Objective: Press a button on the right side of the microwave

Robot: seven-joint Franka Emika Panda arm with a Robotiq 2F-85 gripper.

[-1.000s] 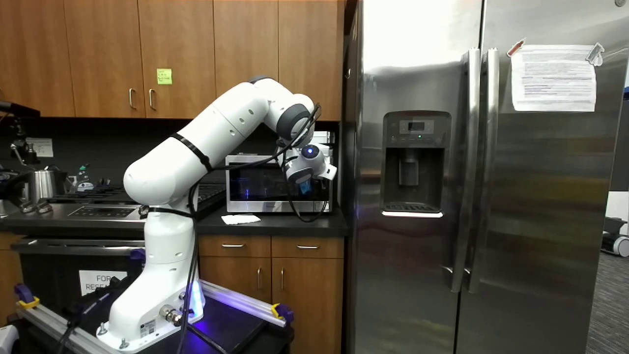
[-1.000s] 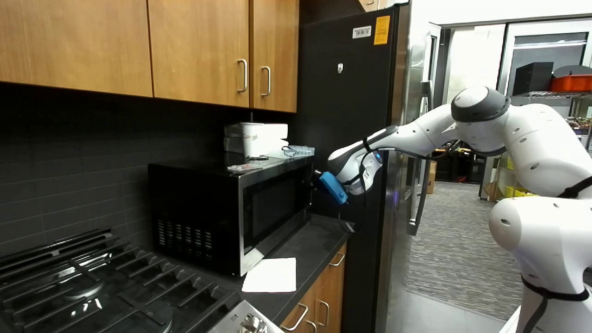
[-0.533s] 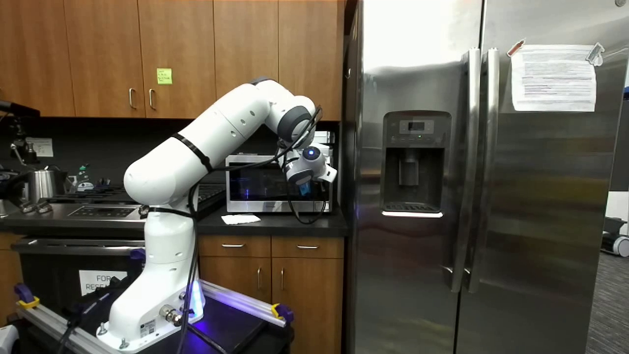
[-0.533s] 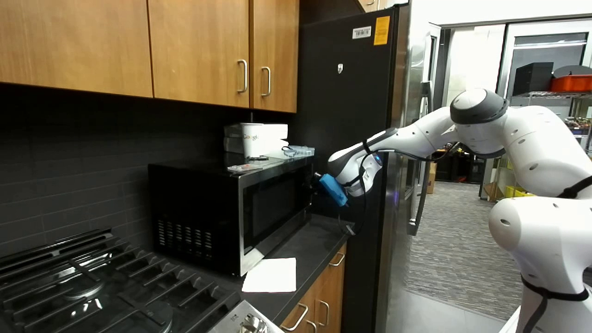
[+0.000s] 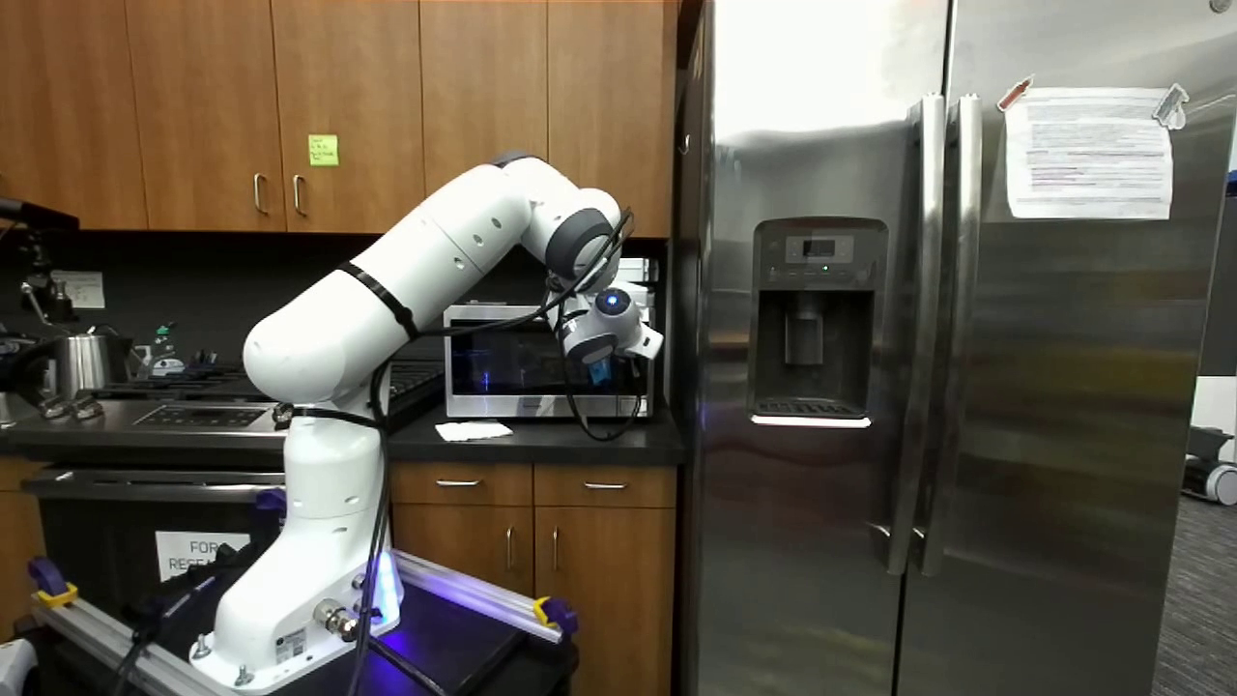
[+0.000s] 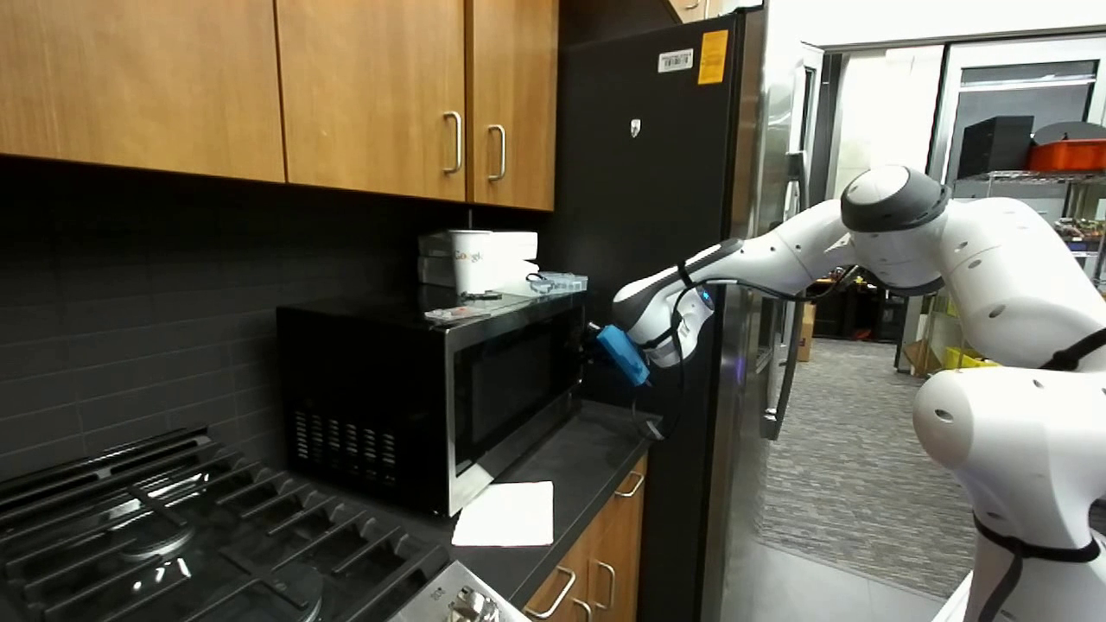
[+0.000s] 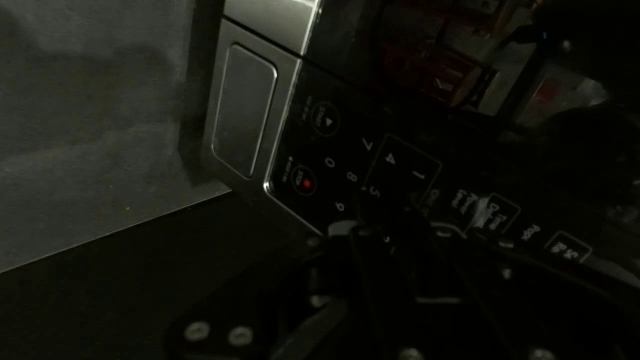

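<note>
The silver-framed microwave (image 5: pixel 495 406) with its dark door stands on the counter, shown from its black side (image 6: pixel 371 389) in an exterior view. In the wrist view its dark keypad fills the middle, turned sideways. The START button (image 7: pixel 325 119) and the STOP button (image 7: pixel 303 181) with its red mark are uncovered, beside a large silver push plate (image 7: pixel 245 110). My gripper (image 7: pixel 386 220) reaches over the lower digits. Its fingers stand slightly apart, a digit showing between them, and hold nothing. They hide nearby digits; contact with the panel cannot be told in this dark picture.
The fridge (image 5: pixel 821 541) rises close on the right of the microwave. A white cup (image 6: pixel 471 259) and boxes stand on top of the microwave. White paper (image 6: pixel 505 514) lies on the counter by the stove grate (image 6: pixel 233 536). A loose cable (image 5: pixel 589 425) hangs below my wrist.
My wrist and gripper have sunk very slightly compared with one second ago. Over the last half second I see no movement in either exterior view.
</note>
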